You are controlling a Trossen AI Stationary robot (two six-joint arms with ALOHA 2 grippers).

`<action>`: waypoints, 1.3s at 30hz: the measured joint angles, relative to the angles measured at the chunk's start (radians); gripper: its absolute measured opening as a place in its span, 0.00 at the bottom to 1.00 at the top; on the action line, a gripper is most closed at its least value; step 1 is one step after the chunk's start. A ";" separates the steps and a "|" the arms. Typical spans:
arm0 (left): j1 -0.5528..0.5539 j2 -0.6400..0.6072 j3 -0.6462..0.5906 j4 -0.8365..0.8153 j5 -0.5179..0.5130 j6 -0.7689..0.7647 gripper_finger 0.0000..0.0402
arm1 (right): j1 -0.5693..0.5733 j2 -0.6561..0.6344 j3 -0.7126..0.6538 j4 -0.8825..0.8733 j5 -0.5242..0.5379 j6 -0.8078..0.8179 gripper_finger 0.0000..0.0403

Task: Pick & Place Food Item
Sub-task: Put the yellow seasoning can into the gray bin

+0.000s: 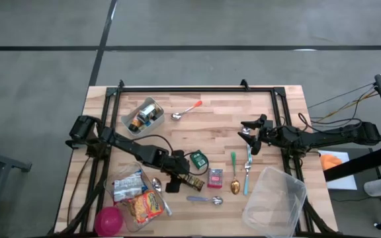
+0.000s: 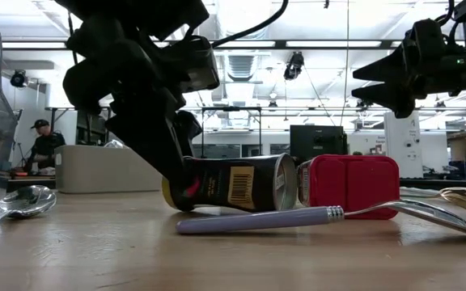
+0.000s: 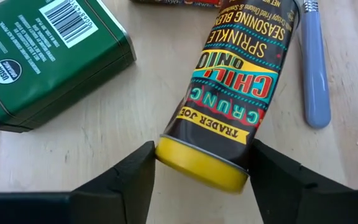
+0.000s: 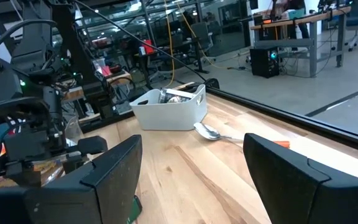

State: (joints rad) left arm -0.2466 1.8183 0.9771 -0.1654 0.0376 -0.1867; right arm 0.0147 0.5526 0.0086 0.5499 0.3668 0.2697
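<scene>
On the wooden table (image 1: 263,125), left gripper (image 3: 199,163) with fingers touching both sides of seasoning can's (image 3: 241,87) yellow lid, right gripper (image 1: 249,137) spread wide, idle.

High cam looks straight down on the whole table (image 1: 197,112), far enough to fit both arms. Low cam sits at tabletop level, facing across into the room, v close to the seasoning can (image 2: 229,183), which lies on its side. Left wrist cam points steeply down, right on top of that same can (image 3: 232,99), so those two views share it w/ the high cam. Right wrist cam looks level across the table, catching the white bin (image 4: 169,109) also seen from above.
</scene>
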 joint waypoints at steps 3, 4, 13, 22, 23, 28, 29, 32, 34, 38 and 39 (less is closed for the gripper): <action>0.000 0.000 0.000 -0.001 -0.001 -0.001 0.54 | 0.000 0.000 0.000 0.000 0.000 0.000 0.69; 0.000 0.000 0.000 -0.003 -0.001 -0.001 0.54 | 0.000 0.000 0.000 0.000 0.000 0.000 0.69; 0.001 -0.022 0.000 -0.022 -0.008 -0.004 0.54 | 0.000 0.000 0.000 0.000 0.000 0.000 0.69; 0.000 -0.113 0.003 -0.054 -0.058 -0.004 0.53 | 0.000 0.000 0.000 0.001 0.000 0.000 0.69; 0.000 -0.129 0.005 -0.064 -0.074 -0.007 0.53 | 0.000 0.000 0.000 0.000 0.000 0.000 0.69; 0.002 -0.241 0.005 -0.150 -0.201 -0.113 0.53 | 0.000 0.000 0.000 0.000 0.000 0.000 0.69; 0.002 -0.266 0.005 -0.178 -0.234 -0.139 0.53 | 0.000 0.000 0.000 0.000 0.000 0.000 0.69; 0.002 -0.348 0.000 -0.235 -0.321 -0.226 0.53 | 0.000 0.000 0.000 0.001 0.000 0.000 0.69; 0.002 -0.403 0.000 -0.279 -0.374 -0.276 0.53 | 0.000 0.000 0.000 0.000 0.000 0.000 0.69; 0.002 -0.493 -0.001 -0.394 -0.490 -0.396 0.53 | 0.000 0.000 0.000 0.000 0.000 0.000 0.69; 0.002 -0.515 0.000 -0.425 -0.519 -0.431 0.53 | 0.000 0.000 0.000 0.000 0.000 0.000 0.69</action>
State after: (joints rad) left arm -0.2447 1.3032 0.9767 -0.5906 -0.4813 -0.6177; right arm 0.0143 0.5526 0.0088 0.5503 0.3668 0.2695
